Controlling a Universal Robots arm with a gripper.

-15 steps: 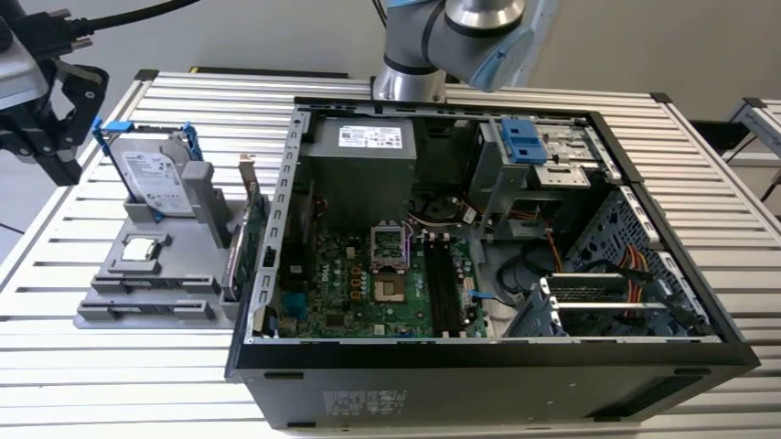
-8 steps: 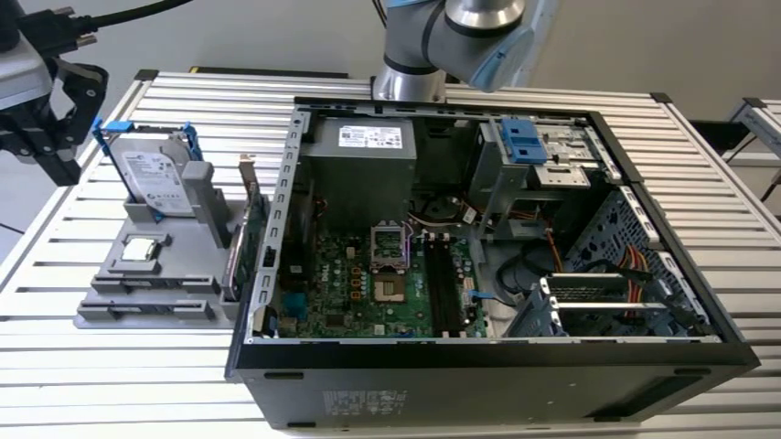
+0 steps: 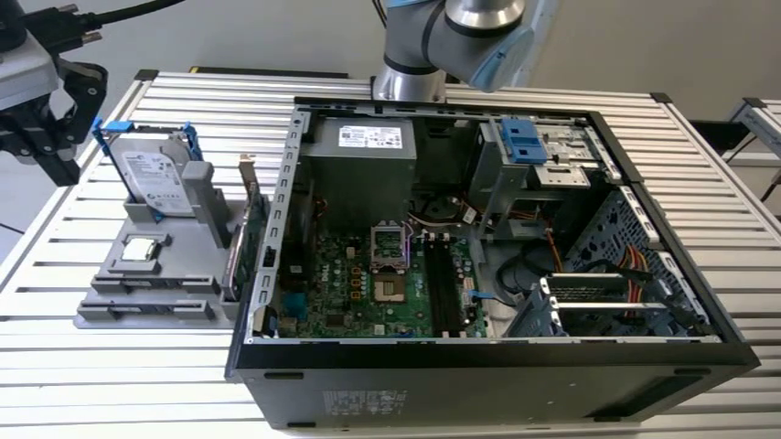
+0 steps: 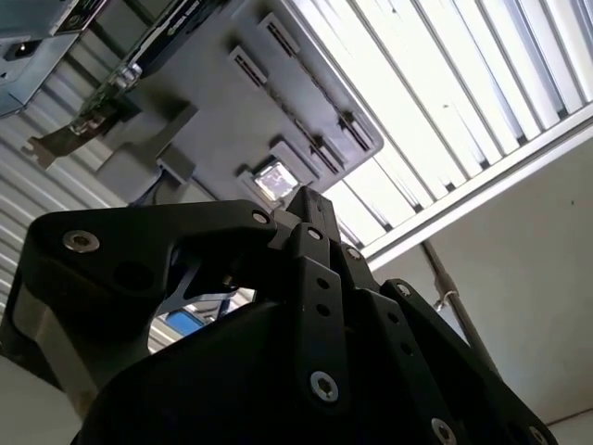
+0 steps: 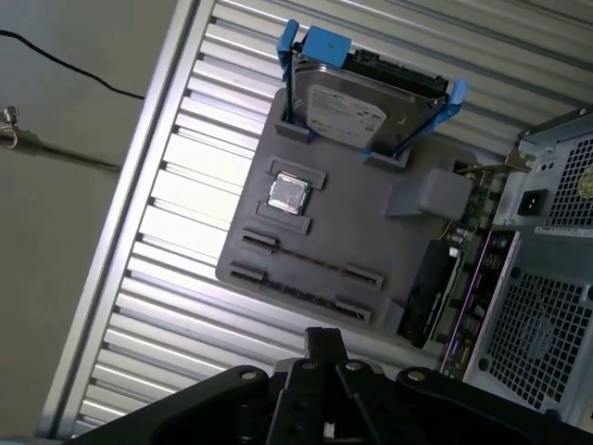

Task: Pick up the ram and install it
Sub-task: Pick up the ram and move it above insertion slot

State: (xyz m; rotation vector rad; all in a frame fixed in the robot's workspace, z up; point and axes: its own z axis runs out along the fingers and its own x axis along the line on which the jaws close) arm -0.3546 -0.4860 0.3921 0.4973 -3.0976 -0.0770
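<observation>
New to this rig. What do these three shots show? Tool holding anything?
A robot arm works over a slatted metal table. The exterior view is from a camera off the arm; both wrist views are from cameras riding on it, so the black tool juts into them. On the table sits an open computer case, motherboard exposed. To the exterior view's left of it, a grey tray carries a hard drive in a blue frame, a small silver chip and a green card. The tool is near that tray; it holds nothing.
</observation>
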